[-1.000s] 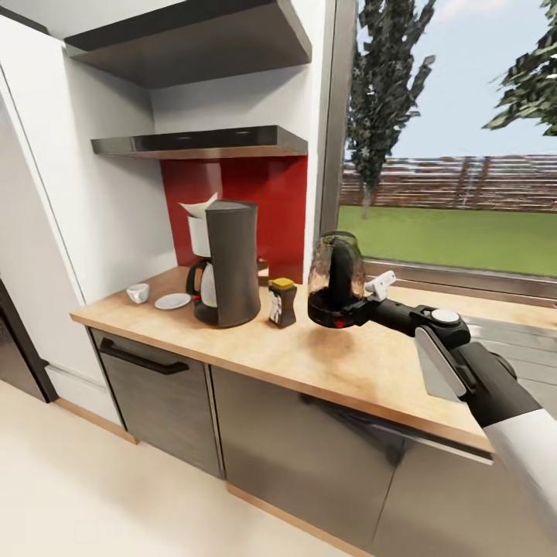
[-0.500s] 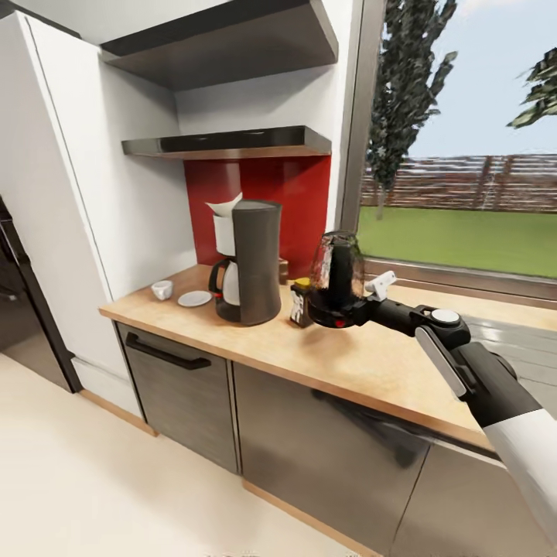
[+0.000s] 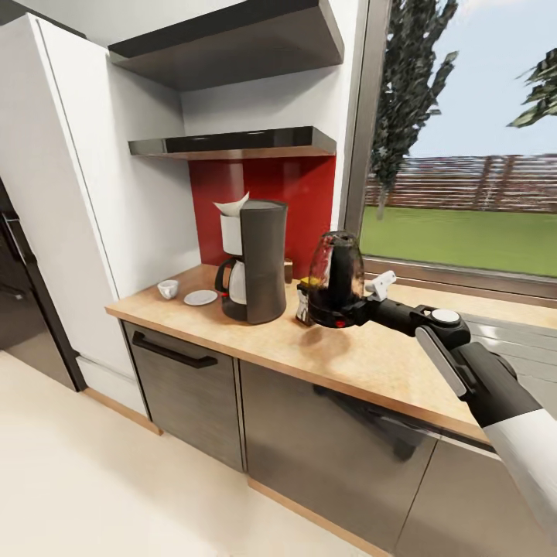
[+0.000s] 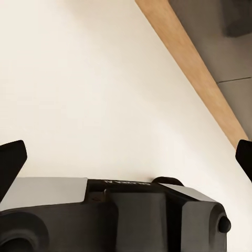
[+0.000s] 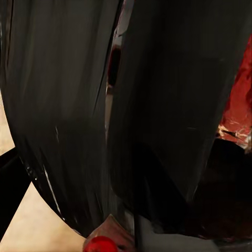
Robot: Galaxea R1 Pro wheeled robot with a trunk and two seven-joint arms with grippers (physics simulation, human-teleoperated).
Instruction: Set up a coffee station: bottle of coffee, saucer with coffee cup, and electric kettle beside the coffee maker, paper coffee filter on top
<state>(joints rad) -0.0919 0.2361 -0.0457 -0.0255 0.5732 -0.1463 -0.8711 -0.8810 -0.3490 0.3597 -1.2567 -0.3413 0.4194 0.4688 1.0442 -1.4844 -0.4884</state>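
Above the worktop, the right pincer held the electric kettle aloft.

From the head view, the kettle hung upright just right of the bottle of coffee, which stood on the worktop beside the coffee maker; a paper coffee filter sat on top of the machine, and the saucer and coffee cup lay side by side, apart, further left under the kitchen shelf. From the left wrist view, the left pincer stood released, its dark fingertips wide apart over pale floor. From the right wrist view, the kettle's smoky wall sat close up, its red switch visible.
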